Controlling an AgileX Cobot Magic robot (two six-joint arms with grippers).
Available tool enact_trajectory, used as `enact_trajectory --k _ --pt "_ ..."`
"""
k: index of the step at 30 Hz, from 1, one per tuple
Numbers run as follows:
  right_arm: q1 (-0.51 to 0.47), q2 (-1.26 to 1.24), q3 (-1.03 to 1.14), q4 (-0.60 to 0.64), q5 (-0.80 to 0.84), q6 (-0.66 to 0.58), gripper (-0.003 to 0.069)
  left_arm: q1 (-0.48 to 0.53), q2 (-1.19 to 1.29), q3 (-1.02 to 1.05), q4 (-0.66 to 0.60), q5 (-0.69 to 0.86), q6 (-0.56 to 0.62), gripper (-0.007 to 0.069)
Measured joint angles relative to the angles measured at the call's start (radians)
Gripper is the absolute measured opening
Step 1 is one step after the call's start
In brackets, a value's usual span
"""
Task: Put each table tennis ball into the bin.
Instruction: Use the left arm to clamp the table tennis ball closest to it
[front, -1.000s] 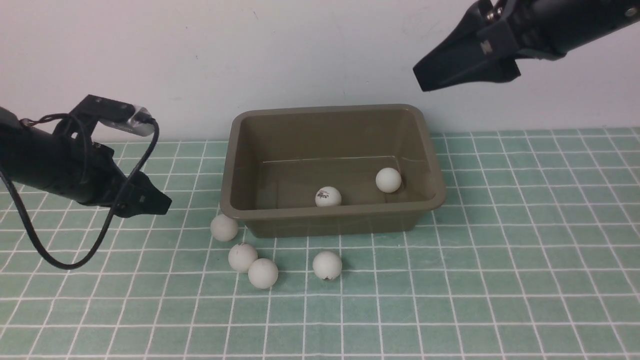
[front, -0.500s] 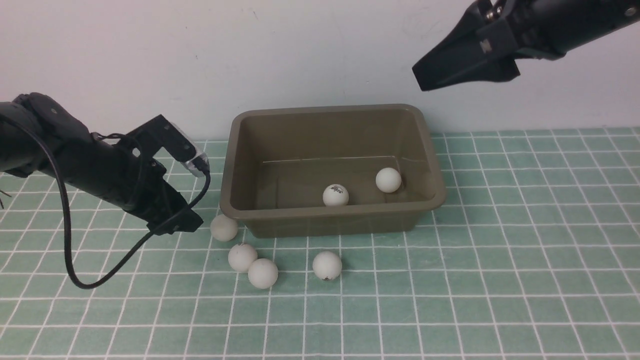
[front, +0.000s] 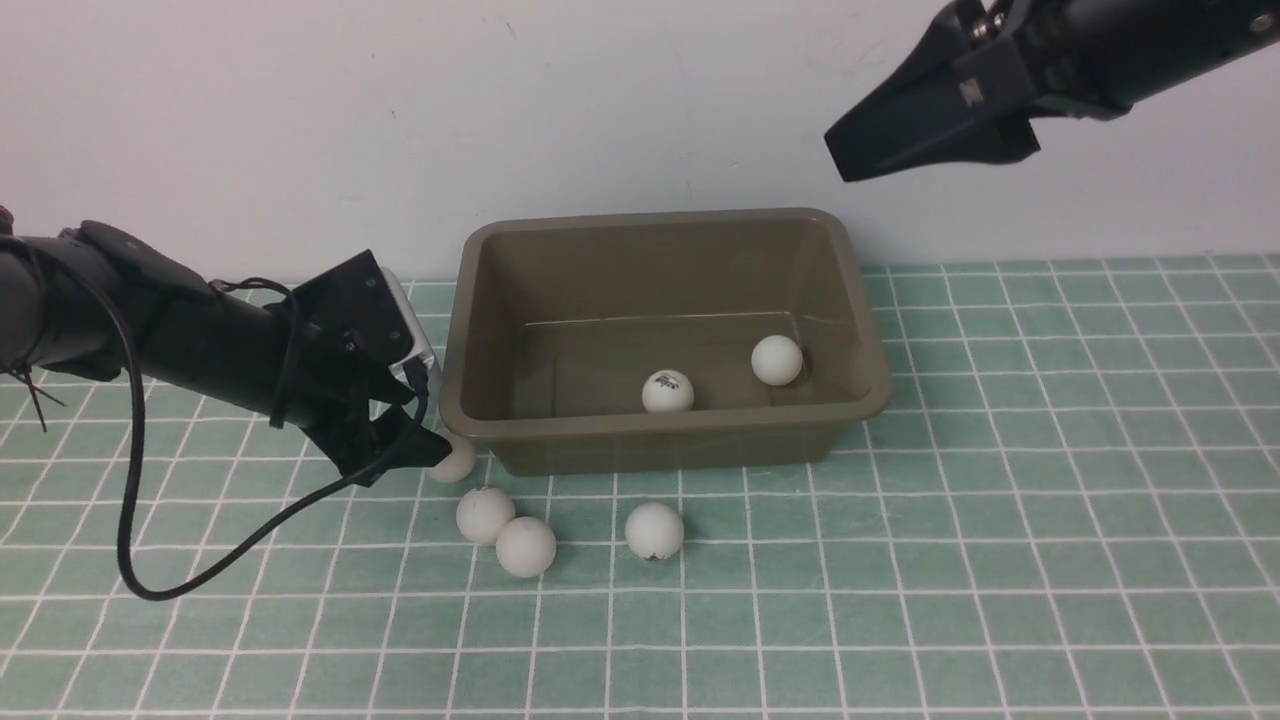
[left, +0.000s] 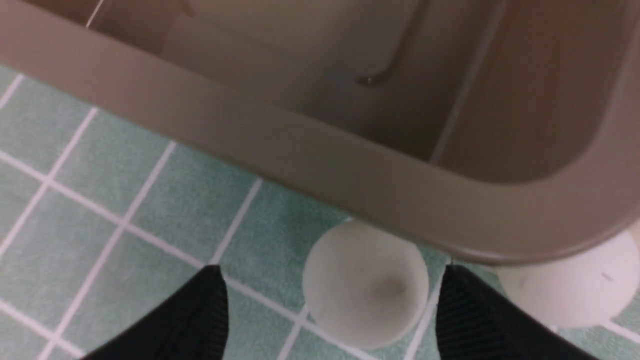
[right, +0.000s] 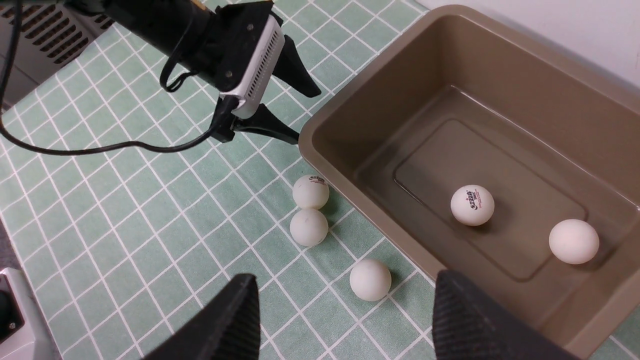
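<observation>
Left gripper (right: 300, 117) was down low at the near-left corner of the bin (front: 660, 425), jaws spread wide, and the corner ball (left: 365, 285) sat right between its fingers (left: 200, 310) on the checked cloth (front: 900, 560). Nothing was clamped yet: there was clear cloth on one side of the ball and only a sliver of gap on the other, with the ball tucked just under the rolled rim. In front of the bin, three more balls waited on the cloth: a touching pair (front: 485, 515) (front: 526, 547) and a lone ball (front: 655, 530) just to their right. Two were already home, with the printed ball (front: 668, 391) on the bin floor near the front wall and the plain ball (front: 777, 360) towards the right wall. Right gripper (front: 845, 160) hung high over the bin's far-right corner, jaws apart, gripping nothing.
</observation>
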Motion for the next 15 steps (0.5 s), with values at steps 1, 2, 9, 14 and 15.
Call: enact_trajectory --k 1,2,9,14,15 --pt "0.0 0.0 0.0 0.0 0.0 0.0 0.0423 0.0 0.007 0.0 -0.013 0.0 0.015 0.0499" --pt "0.0 0.0 0.0 0.0 0.0 0.0 0.0423 0.0 0.012 0.0 -0.022 0.0 0.022 0.0499" --pt "0.0 0.0 0.0 0.0 0.0 0.0 0.0423 0.0 0.05 -0.001 -0.091 0.0 0.058 0.0499" --pt "0.0 0.0 0.0 0.0 0.0 0.0 0.0421 0.0 0.084 -0.002 -0.114 -0.009 0.062 0.0478" --pt "0.0 0.0 0.0 0.0 0.0 0.001 0.0421 0.0 0.086 -0.002 -0.12 -0.014 0.062 0.0452"
